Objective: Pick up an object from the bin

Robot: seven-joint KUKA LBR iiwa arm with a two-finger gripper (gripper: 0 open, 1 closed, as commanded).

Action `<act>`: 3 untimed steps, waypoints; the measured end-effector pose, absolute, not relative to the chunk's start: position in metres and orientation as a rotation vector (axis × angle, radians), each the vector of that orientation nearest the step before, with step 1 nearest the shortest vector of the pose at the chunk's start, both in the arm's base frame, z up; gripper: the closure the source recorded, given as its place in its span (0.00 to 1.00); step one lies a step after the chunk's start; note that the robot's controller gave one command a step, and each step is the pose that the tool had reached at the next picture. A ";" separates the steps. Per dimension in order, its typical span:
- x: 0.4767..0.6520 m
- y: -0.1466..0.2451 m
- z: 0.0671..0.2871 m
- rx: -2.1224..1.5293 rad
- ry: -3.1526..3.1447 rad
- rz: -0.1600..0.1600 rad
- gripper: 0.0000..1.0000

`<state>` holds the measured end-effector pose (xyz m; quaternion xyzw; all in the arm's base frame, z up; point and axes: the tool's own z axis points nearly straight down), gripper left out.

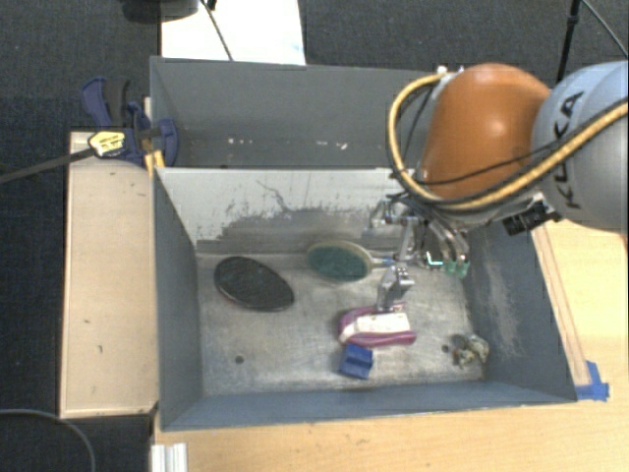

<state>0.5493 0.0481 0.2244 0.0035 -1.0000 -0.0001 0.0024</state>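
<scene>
My gripper point(397, 291) hangs in the right half of the bin, just above a purple and white oblong thing point(377, 328) that lies on the floor. A dark green round disc point(337, 262) lies to the gripper's left, close to the back wall. A small blue block point(356, 362) sits just in front of the purple and white thing, touching its lower edge. Nothing shows in the gripper's grasp.
A black oval disc point(254, 283) lies on the left of the bin floor. A small brownish-green lump point(469, 350) rests near the front right corner. The arm, with its orange cover and yellow cables, overhangs the bin's back right.
</scene>
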 end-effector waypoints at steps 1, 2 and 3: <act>0.525 0.045 0.099 0.059 -3.159 -0.003 0.00; 0.523 0.043 0.099 0.054 -3.140 0.003 1.00; 0.528 0.046 0.265 0.463 -3.119 0.001 1.00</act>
